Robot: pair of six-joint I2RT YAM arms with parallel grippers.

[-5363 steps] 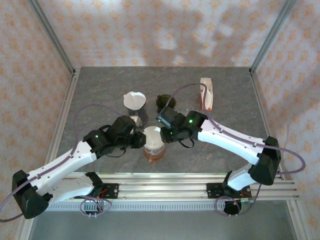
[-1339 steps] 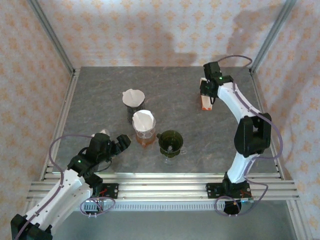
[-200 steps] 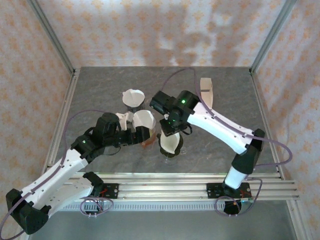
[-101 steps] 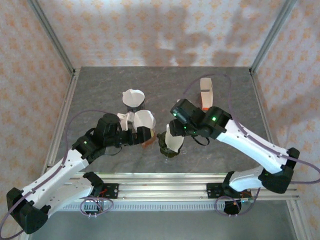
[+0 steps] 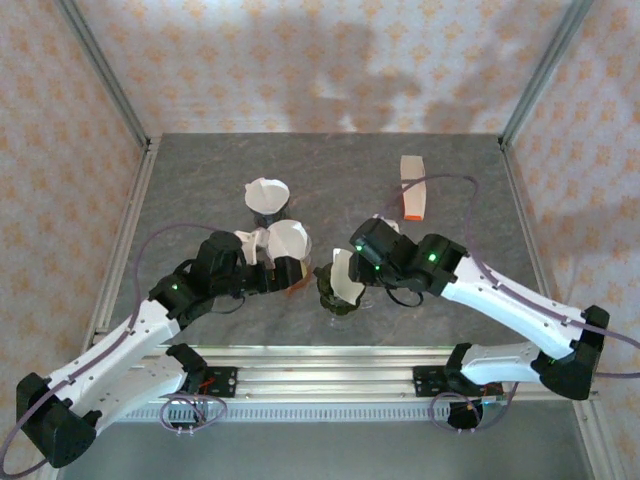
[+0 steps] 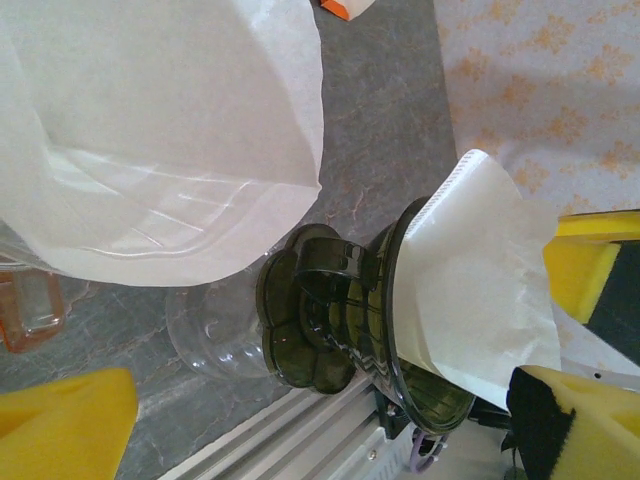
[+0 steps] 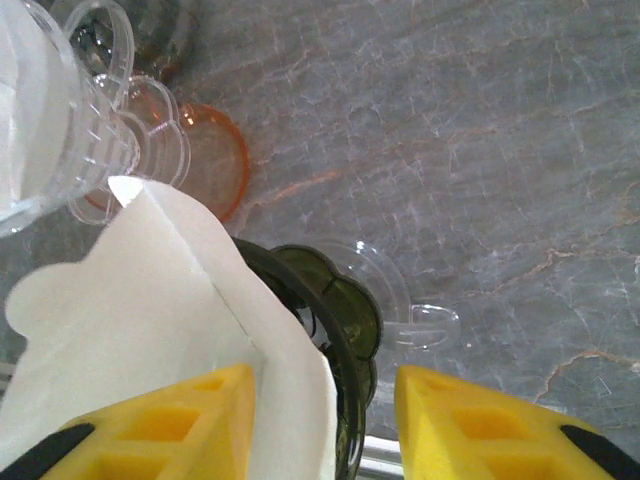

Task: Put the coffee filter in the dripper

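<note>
Since the coffee filter (image 7: 150,300) merely leans, folded flat, in the green dripper (image 7: 340,310) beside the released right gripper (image 7: 325,400), it could topple out if that arm brushes it leaving, while the left gripper (image 5: 280,272) hangs wide open nearby.

Field notes: I'm looking down on a grey marbled counter (image 5: 200,170), faintly veined. Peach wallpaper (image 5: 250,60) with orange floral motifs is wrapping three sides. Aluminium posts (image 5: 107,72) are framing the back corners, and ribbed rails (image 5: 330,375) are running along the near edge. Soft shadows are mottling the back wall.
</note>
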